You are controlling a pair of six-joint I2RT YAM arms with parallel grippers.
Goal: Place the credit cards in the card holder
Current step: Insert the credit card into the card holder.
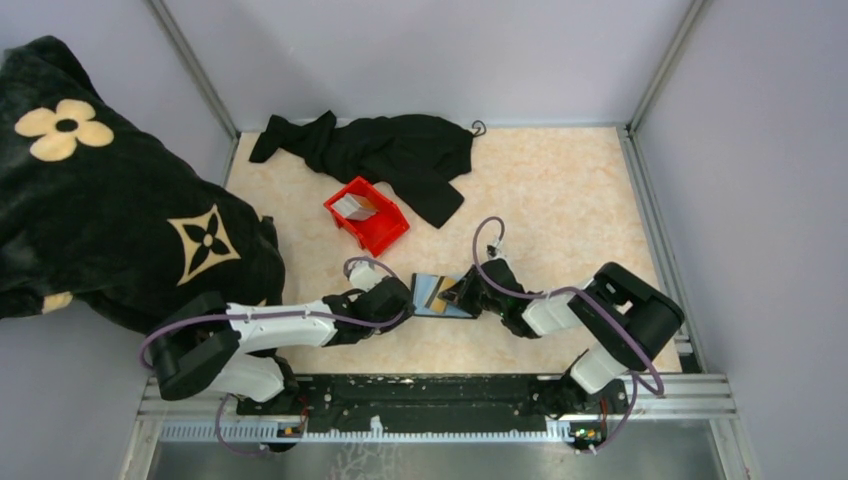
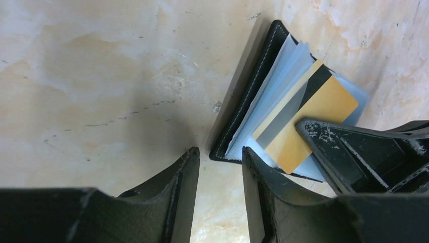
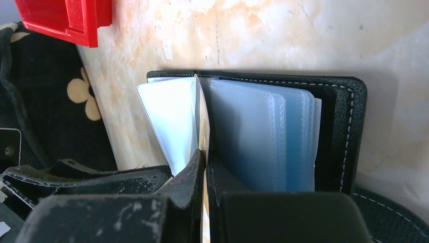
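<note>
One gold card (image 2: 324,109) with a dark stripe is lying slantwise across the open holder (image 2: 249,88), partly over its clear sleeves (image 2: 283,66) and sticking out past their edge. Whether it is sitting inside a sleeve cannot be told. The right gripper (image 3: 205,154) is pinching this card, its jaws pressed together on the thin edge. The holder is lying spread open on the table (image 1: 560,200), between the two grippers and near the front edge. The left gripper (image 2: 221,152) is hovering at the holder's near corner with its jaws standing apart and clamping nothing. Whether its tips are touching that corner is not showing clearly. Behind the holder a red bin (image 1: 385,235) is sitting with more cards (image 1: 352,205) in it. A black cloth (image 1: 390,150) is lying beyond the bin, and a flower-patterned blanket (image 1: 100,210) is covering the left side.
</note>
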